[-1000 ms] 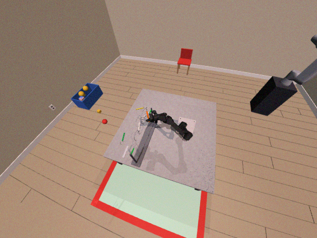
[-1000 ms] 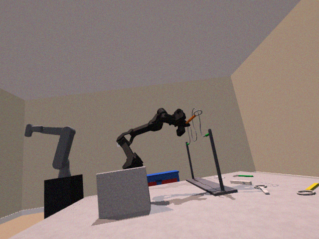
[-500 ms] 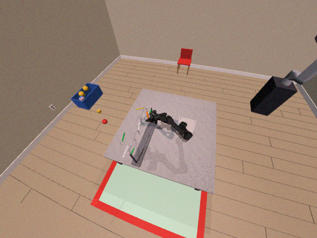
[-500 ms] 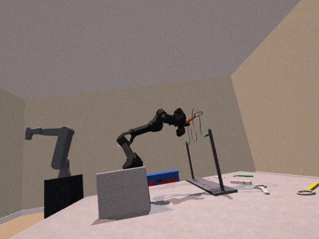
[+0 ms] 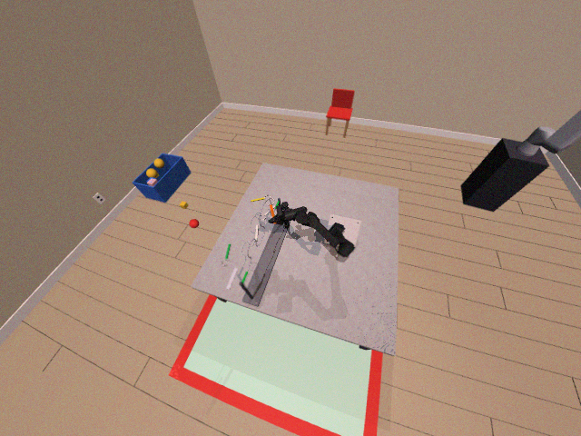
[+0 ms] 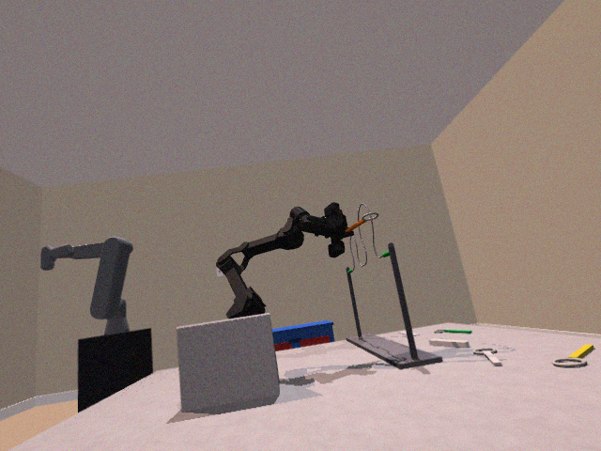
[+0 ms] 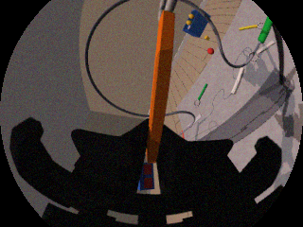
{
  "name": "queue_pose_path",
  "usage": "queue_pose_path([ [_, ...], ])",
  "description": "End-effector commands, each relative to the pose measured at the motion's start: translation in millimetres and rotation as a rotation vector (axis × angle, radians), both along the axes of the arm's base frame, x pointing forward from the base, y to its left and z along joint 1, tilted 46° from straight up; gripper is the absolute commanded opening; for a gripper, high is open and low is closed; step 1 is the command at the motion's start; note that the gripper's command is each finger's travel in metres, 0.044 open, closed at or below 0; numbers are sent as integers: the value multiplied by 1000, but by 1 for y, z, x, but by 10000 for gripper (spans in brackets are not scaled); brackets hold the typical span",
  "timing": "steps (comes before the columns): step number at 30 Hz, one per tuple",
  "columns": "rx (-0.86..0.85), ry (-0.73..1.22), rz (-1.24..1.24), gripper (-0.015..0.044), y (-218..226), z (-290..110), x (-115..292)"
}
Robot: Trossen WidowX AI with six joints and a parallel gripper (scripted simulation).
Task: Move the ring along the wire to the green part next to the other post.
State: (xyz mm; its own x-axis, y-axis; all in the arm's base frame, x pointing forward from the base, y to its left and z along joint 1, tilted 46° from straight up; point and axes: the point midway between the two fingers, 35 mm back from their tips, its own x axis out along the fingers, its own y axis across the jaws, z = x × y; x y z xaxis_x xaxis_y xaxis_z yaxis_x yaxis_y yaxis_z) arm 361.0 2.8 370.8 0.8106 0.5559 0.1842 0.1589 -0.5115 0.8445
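My gripper (image 5: 275, 220) (image 6: 348, 231) (image 7: 151, 123) is shut on the orange handle (image 5: 271, 211) (image 6: 356, 225) (image 7: 162, 71), near its lower end. The handle slopes up to the ring (image 6: 377, 214), which is around the thin grey wire (image 6: 373, 238) (image 7: 86, 57) near its high bend on the near post's side in the exterior view. Whether ring and wire touch is too small to tell. The near green part (image 6: 385, 254) (image 7: 265, 30) joins the near post (image 6: 402, 301). The far green part (image 6: 349, 271) (image 5: 244, 276) joins the far post (image 6: 353, 305). In the wrist view the ring is mostly cut off.
The dark base (image 5: 267, 267) (image 6: 378, 347) carries both posts. On the table lie a yellow-handled ring (image 6: 581, 351), a white-handled ring (image 6: 492, 358), a white bar (image 6: 449, 342) and a green handle (image 6: 458, 331). A grey block (image 6: 227, 364) stands in front of my arm's base.
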Motion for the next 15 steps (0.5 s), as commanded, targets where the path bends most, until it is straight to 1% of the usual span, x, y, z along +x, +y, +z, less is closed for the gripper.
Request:
queue_pose_path([
  [1, 41, 16, -3, -150, -1, -4, 1],
  [15, 150, 29, -2, -150, -3, -2, 1],
])
